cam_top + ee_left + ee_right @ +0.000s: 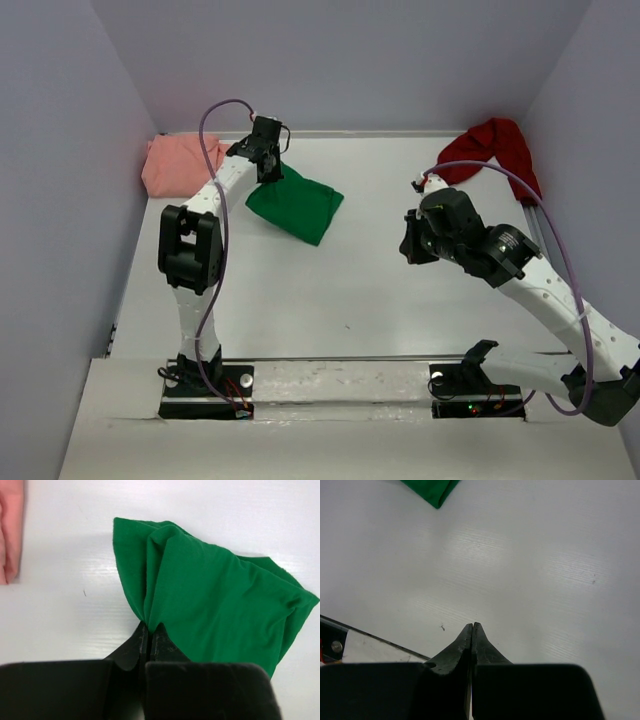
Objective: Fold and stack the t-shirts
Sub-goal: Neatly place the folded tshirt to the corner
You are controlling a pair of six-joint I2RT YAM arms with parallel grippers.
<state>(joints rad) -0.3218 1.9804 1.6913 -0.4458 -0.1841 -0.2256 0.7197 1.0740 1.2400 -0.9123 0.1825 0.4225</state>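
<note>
Left gripper (150,627) is clamped on the bunched middle of one edge of the green t-shirt (210,595); cloth gathers into pleats right at the tips. Right gripper (472,626) is clenched on nothing, over bare table (330,300).

Positions:
- green shirt: compact folded wedge, far-left part of the table, its held edge lifted, the rest hanging and trailing from it
- salmon-pink t-shirt (178,165): folded bundle in the far-left corner, just beside the green one, not touching
- dark red t-shirt (497,145): crumpled heap in the far-right corner, looks unfolded

Step, my read: green is folded and is being moved onto the pink one to start the stack. Next move needs a short carry to the left and away, with enough lift that the trailing edge clears the pink bundle, then a release squared over it. Risk: a single mid-edge pinch may let the fold fall open in transit.

Pose: left arm is reached far out, elbow high, wrist pitched down onto the middle of the shirt's left edge. Right arm is bent, mid-right, its wrist angled down toward the table centre, well apart from all the cloth.
</note>
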